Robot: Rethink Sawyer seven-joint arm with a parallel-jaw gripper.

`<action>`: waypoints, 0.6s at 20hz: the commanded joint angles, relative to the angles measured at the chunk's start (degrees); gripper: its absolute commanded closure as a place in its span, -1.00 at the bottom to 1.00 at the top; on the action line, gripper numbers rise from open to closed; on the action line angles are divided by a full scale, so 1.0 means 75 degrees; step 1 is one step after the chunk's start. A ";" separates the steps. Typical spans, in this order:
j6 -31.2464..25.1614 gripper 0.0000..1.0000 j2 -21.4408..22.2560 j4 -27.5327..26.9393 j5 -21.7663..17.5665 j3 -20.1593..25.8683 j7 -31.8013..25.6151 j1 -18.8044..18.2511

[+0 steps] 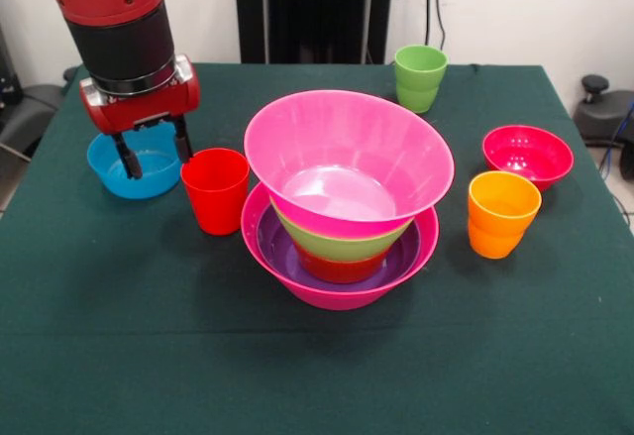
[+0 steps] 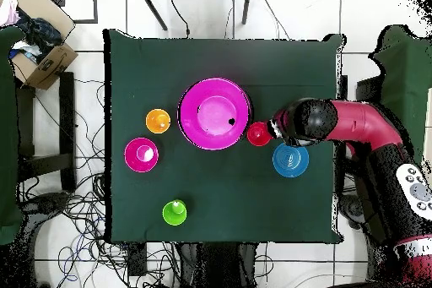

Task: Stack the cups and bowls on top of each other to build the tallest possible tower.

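Observation:
The tower (image 1: pixel 342 207) stands mid-table: a hot-pink bowl (image 1: pixel 297 286) at the base holds a purple, an orange-red and a lime green bowl, with a second large pink bowl (image 1: pixel 347 153) tilted on top; from above it shows as the tower (image 2: pixel 213 114). A red cup (image 1: pixel 215 189) (image 2: pixel 258 133) stands upright just left of it. My gripper (image 1: pixel 153 155) hangs open in front of the blue bowl (image 1: pixel 134 165) (image 2: pixel 290 160), beside the red cup, holding nothing. A green cup (image 1: pixel 420 77) (image 2: pixel 175 212), an orange cup (image 1: pixel 502 213) (image 2: pixel 158 121) and a crimson bowl (image 1: pixel 527 156) (image 2: pixel 141 154) stand apart.
The dark green tablecloth (image 1: pixel 149 356) covers the table. A cardboard box (image 2: pixel 42 57) sits on the floor off one corner, with cables around the table.

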State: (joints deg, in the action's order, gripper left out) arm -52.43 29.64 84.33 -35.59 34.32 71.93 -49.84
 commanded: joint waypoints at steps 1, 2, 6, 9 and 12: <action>0.0705 -1.00 -0.0443 0.0677 0.0028 -0.0370 0.0669 0.0138; 0.0809 -1.00 -0.0457 0.0731 0.0061 -0.0348 0.0709 0.0117; 0.1013 -1.00 -0.0469 0.0849 0.0220 -0.0325 0.0838 0.0118; 0.1138 -1.00 -0.0452 0.0897 0.0307 -0.0365 0.0913 0.0167; 0.1331 -1.00 -0.0458 0.0944 0.0344 -0.0437 0.0994 0.0216</action>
State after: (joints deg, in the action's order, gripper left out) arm -47.10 29.48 88.41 -33.44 33.37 71.97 -49.81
